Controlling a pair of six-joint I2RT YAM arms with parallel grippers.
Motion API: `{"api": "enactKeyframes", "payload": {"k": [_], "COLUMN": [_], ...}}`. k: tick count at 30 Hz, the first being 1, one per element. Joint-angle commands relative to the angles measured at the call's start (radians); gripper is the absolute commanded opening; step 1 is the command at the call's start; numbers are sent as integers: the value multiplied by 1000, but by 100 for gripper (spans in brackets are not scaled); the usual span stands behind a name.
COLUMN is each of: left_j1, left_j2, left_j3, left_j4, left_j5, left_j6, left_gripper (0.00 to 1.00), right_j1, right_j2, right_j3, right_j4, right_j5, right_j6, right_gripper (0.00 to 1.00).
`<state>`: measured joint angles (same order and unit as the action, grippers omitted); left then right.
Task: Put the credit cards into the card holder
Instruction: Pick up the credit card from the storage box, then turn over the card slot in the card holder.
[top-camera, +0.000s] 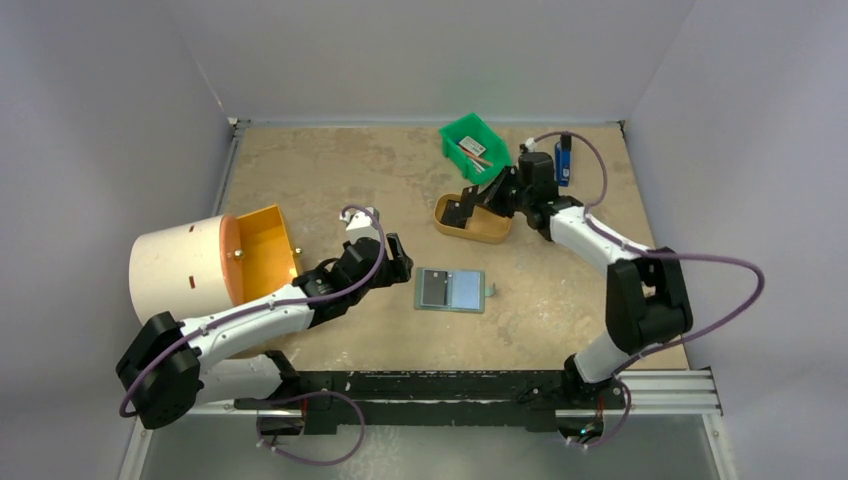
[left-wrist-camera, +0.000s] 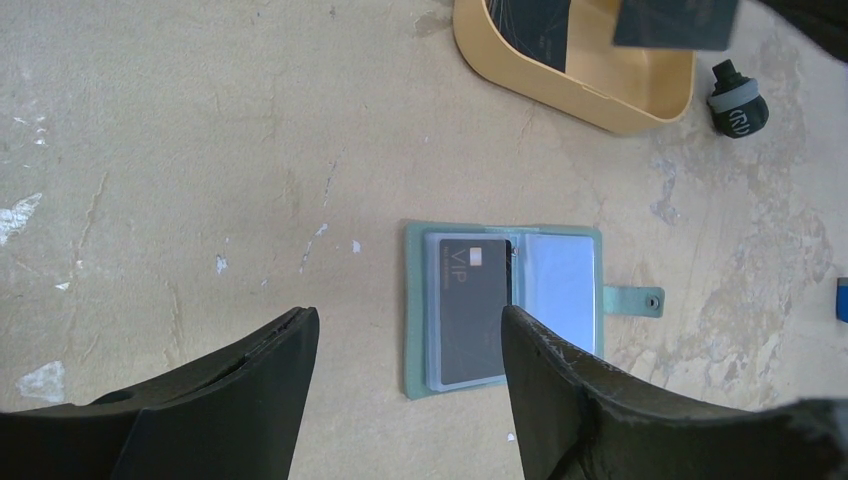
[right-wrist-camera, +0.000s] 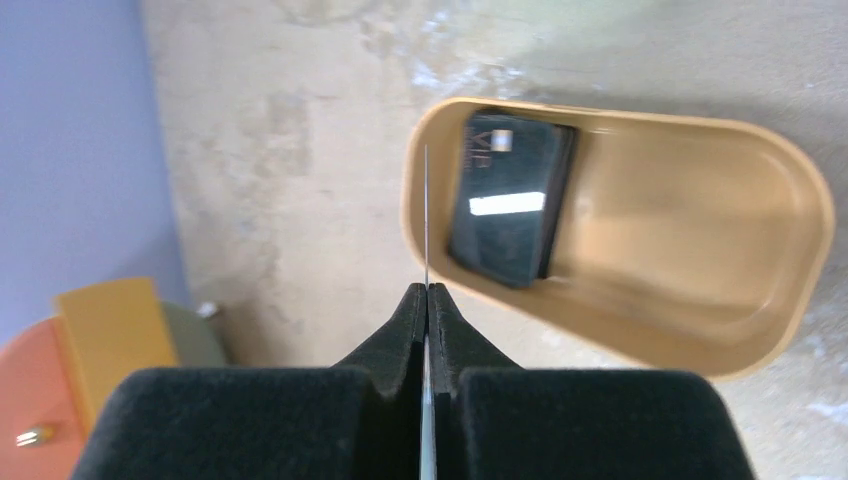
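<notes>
Right gripper (right-wrist-camera: 427, 290): closest to the lens in its wrist view, fingers pinched together on a black card (right-wrist-camera: 426, 210) that shows only as a thin edge past the tips.
Black card's place: hanging over one end of the tan tray (right-wrist-camera: 790, 180), clear of its floor as far as I can judge.
Loose card (right-wrist-camera: 510, 205): lying flat at that same end of the tray; whether more sit under it, I cannot tell.
Left gripper (left-wrist-camera: 407, 318): fingers spread wide, holding nothing, just beside the wallet's left edge.
Wallet (left-wrist-camera: 560, 285): open and flat on the table (left-wrist-camera: 150, 150), a stowed card (left-wrist-camera: 470, 312) in its left pocket, the right pocket empty, snap strap pointing right.
Key relation: in the top view the wallet lies toward the arm bases and slightly left of the right gripper, well apart from it, long axis running across the table. The left arm is nearer, yet the right arm carries the card.
Next move, by my reading: bring the card across and line its edge up with the empty pocket's mouth.
</notes>
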<state>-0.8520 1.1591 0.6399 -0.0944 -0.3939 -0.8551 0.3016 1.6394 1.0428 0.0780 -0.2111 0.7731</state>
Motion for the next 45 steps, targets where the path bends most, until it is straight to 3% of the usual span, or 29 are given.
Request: {"api": "enactKeyframes", "payload": {"k": [1, 6, 9, 13, 16, 19, 22, 27, 32, 45], "left_j1": [-1, -2, -2, -1, 6, 10, 12, 4, -15, -34], "left_j2": [-30, -38, -30, -17, -14, -25, -13, 103, 258, 371], "left_j3": [6, 17, 32, 53, 23, -29, -56, 25, 106, 156], "left_j4": [13, 12, 14, 14, 31, 95, 214, 275, 283, 322], "left_j5": [-19, -22, -23, -56, -143, -177, -115, 107, 256, 353], "left_j6": [-23, -31, -25, -21, -87, -165, -154, -40, -10, -12], "left_gripper": [66, 67, 66, 66, 71, 92, 93, 89, 81, 64], "right_j1": [-18, -27, -25, -16, -16, -16, -16, -14, -15, -14], "right_j2": [-156, -262, -329, -457, -563, -645, -714, -773, -726, -674], "right_j3": [-11, -45, -15, -22, -104, -214, -322, -473, -525, -567], "right_j4": [-16, -23, -45, -238, -374, -443, -464, -413, -381, -357], "right_j5": [-30, -63, -93, -132, -172, -190, -205, -271, -284, -204], "right_j6": [173, 233, 102, -136, -250, -300, -303, -261, -229, -179], "right_gripper": [0, 0, 0, 0, 0, 0, 0, 0, 0, 0]}}
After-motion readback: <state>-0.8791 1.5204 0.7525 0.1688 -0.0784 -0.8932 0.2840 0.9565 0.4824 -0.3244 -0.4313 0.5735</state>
